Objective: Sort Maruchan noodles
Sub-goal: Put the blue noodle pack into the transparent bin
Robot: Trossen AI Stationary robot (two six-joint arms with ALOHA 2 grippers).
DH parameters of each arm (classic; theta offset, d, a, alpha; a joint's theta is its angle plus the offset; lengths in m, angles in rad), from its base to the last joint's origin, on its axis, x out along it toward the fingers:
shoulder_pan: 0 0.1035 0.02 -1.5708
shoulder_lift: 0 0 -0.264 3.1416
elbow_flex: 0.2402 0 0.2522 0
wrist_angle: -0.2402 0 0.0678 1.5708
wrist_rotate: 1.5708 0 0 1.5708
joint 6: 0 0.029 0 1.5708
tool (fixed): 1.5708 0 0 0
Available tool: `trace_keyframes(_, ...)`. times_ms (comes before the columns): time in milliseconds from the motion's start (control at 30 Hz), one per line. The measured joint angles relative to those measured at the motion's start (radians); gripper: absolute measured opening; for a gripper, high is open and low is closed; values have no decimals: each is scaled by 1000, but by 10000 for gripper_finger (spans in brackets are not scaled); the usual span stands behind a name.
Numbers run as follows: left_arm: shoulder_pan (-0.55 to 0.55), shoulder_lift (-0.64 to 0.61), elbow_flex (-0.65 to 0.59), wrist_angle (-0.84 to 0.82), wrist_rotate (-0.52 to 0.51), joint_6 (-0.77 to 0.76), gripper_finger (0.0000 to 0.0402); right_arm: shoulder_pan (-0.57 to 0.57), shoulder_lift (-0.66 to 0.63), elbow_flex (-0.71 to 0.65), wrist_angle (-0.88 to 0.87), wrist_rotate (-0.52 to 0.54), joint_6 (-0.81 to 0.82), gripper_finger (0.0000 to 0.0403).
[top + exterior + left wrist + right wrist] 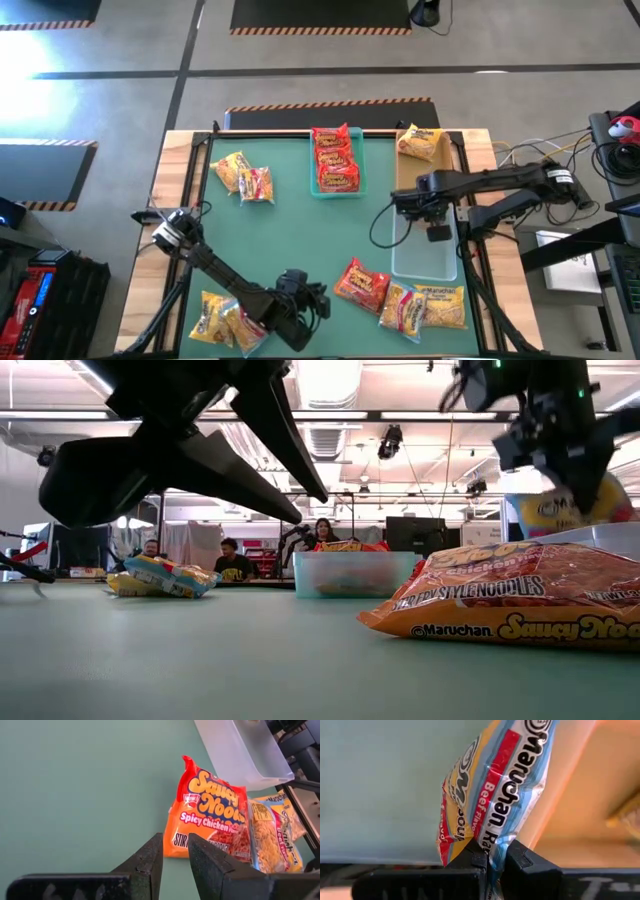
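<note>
Noodle packets lay scattered on the green worktop, light and crinkly. Right tool pinched a beef packet by its sealed edge, best spot. Left tool, slightly parted and empty, faced the spicy chicken packet.

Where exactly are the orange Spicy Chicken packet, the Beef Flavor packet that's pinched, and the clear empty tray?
Spicy Chicken packet [210, 815], left wrist view: middle of its printed front.
Beef Flavor packet [495, 795], right wrist view: red stripe on its crinkled face.
Clear tray [425, 262], high view: its bare floor.
</note>
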Motion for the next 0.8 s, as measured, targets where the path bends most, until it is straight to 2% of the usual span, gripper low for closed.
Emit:
trace_keyframes(200, 11, 0, 0, 0, 0, 0, 75, 0, -18, -73, 67, -34, 41, 13)
trace_keyframes(500, 16, 0, 0, -6, 2, 0, 75, -32, -99, -115, 160, 46, 65, 13)
trace_keyframes(800, 16, 0, 0, -6, 3, 0, 75, -39, -161, -139, 267, -11, 57, 28)
